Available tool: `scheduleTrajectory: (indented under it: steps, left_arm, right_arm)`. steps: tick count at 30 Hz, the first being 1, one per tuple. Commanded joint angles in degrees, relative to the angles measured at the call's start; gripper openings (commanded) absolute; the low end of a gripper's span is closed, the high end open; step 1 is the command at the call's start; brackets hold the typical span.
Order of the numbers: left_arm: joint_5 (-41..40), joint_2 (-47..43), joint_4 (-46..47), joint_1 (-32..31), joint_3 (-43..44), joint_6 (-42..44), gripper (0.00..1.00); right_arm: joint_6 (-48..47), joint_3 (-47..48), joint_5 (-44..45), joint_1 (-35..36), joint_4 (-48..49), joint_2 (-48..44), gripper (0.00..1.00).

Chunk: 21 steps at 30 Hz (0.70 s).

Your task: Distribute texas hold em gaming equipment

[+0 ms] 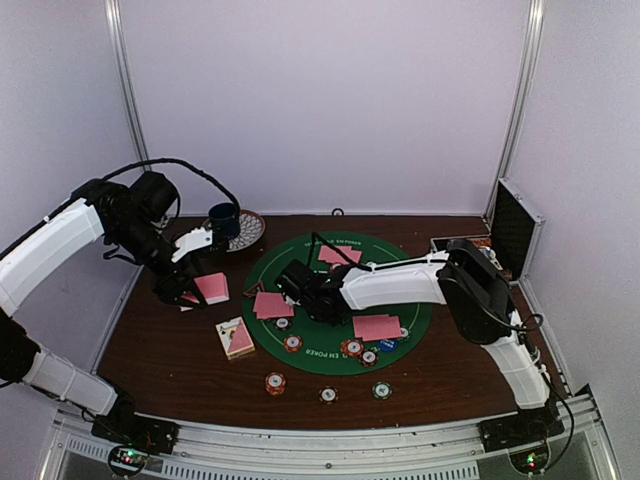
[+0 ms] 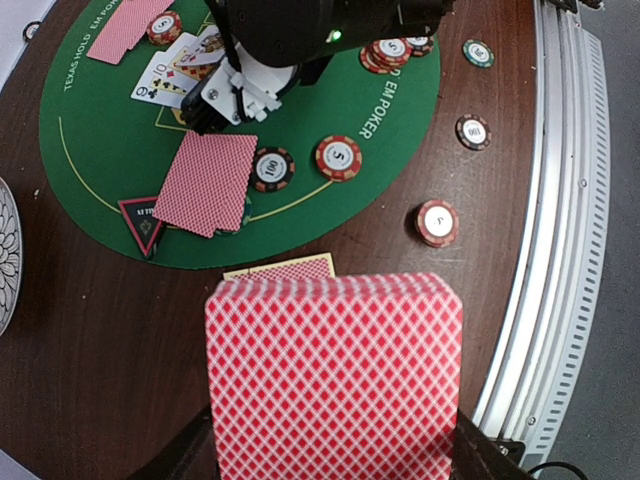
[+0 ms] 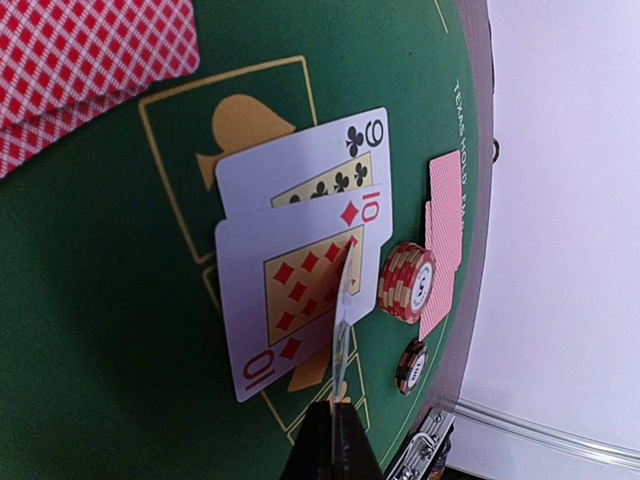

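My left gripper [image 2: 335,452] is shut on a thick deck of pink-backed cards [image 2: 335,375], held above the brown table left of the green mat [image 1: 400,310]. My right gripper [image 3: 335,412] is shut on a single card [image 3: 343,320], seen edge-on. It hangs over two face-up cards on the mat, a ten of diamonds [image 3: 290,300] and a nine of clubs [image 3: 310,165]. A striped chip stack [image 3: 408,282] and a single chip [image 3: 411,366] lie just to their right. Pink-backed cards [image 2: 208,182] lie by the black-red triangular marker [image 2: 142,222].
A card box [image 1: 235,337] lies near the mat's left edge. Three loose chips [image 1: 275,383] [image 1: 328,395] [image 1: 381,390] lie along the front. The dark blue cup [image 1: 223,220] and saucer [image 1: 250,232] stand at the back left. The metal case [image 1: 515,235] stands open at the back right.
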Motion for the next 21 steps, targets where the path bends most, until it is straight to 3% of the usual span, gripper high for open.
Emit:
scheduleTrajectory:
  steps: [1,6,15,21]
  left_arm:
    - [0.51,-0.25,0.26,0.28,1.44,0.85,0.0]
    - [0.16,-0.26,0.04,0.33,1.45,0.92,0.0]
    - [0.29,-0.61,0.06,0.32,1.29,1.11,0.0]
    - [0.17,-0.67,-0.06,0.28,1.3,1.07,0.0]
  right_arm:
    - [-1.24,-0.9,1.95,0.5,2.49,0.28,0.0]
    - [-0.31,-1.91,0.93,0.82,1.95,0.26,0.02]
    - [1.22,-2.72,-0.12,1.19,1.3,-0.75,0.39]
    - [3.14,-3.49,-0.96,1.09,1.03,-2.46,0.57]
